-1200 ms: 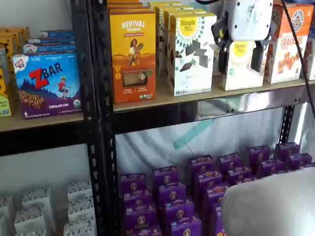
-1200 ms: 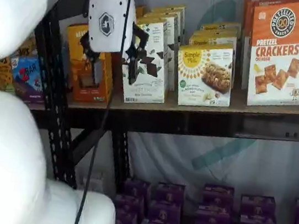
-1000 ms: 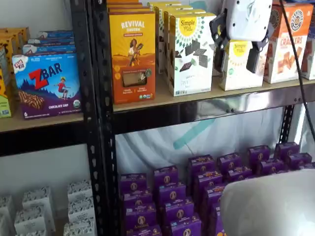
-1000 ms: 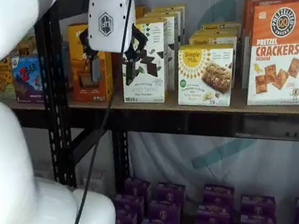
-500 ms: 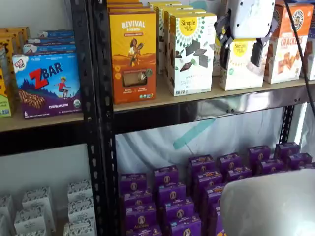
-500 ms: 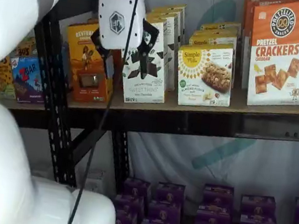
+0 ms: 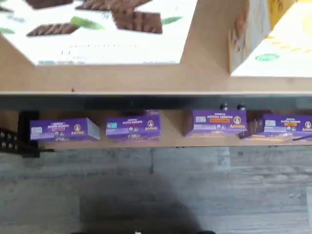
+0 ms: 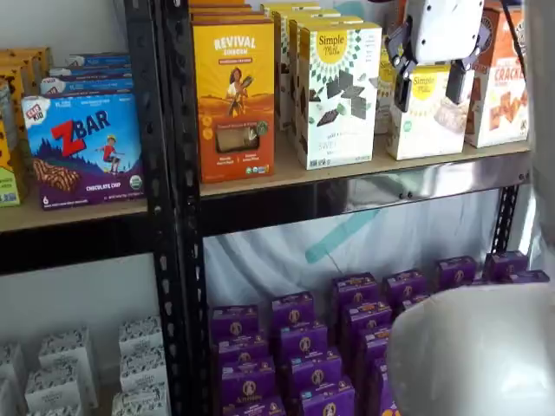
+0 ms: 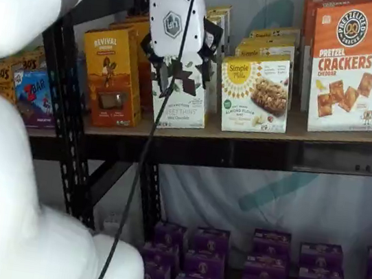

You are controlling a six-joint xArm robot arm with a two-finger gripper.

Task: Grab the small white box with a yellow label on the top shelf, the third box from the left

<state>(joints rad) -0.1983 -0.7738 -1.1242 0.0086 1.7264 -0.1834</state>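
**Small white box with a yellow label: on shelf, not gripped**

Small white box with a yellow label (image 8: 427, 113) upright on the top shelf (image 8: 364, 186), front face forward, in both shelf views (image 9: 255, 94). Seated directly behind the gripper (image 8: 428, 85) in one shelf view; offset to the side of the gripper (image 9: 183, 75) in the other. Not held. Black fingers (image 8: 401, 91) spread, clear gap between them, nothing clamped. White gripper body above the fingers, cable trailing down beside it. Flanked on one side by a taller white carton with dark squares (image 8: 336, 91), on the other by an orange cracker carton (image 9: 347, 65). Beyond the white carton, an orange-yellow box (image 8: 234, 100). Below the gripper, rows of purple boxes (image 8: 303, 347) on the lower level. Wrist view: shelf edge, carton bottoms, purple boxes (image 7: 131, 127) beneath.
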